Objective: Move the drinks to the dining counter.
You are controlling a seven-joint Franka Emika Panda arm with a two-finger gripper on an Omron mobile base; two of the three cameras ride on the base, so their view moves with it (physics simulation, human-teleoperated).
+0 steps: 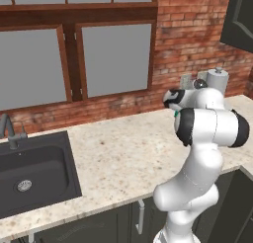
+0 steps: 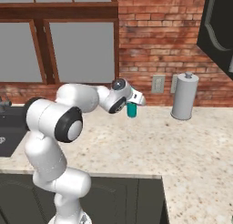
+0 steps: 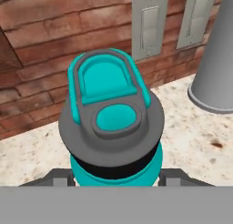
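On stone counter, tool [image 3: 116,176] clamping teal bottle [image 3: 111,123]

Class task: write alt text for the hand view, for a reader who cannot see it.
A teal bottle with a grey cap stands close between the gripper fingertips, which sit against its sides. Behind it are a brick wall with two wall switches and a grey paper-towel roll on the speckled counter.

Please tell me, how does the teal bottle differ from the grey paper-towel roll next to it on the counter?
The teal bottle is bright teal with a dark grey cap; the paper-towel roll is plain pale grey. The bottle is short and slim; the roll is much taller and wider. The bottle sits between the fingers of the gripper; the roll stands free. Both stand upright on the speckled counter by the brick wall.
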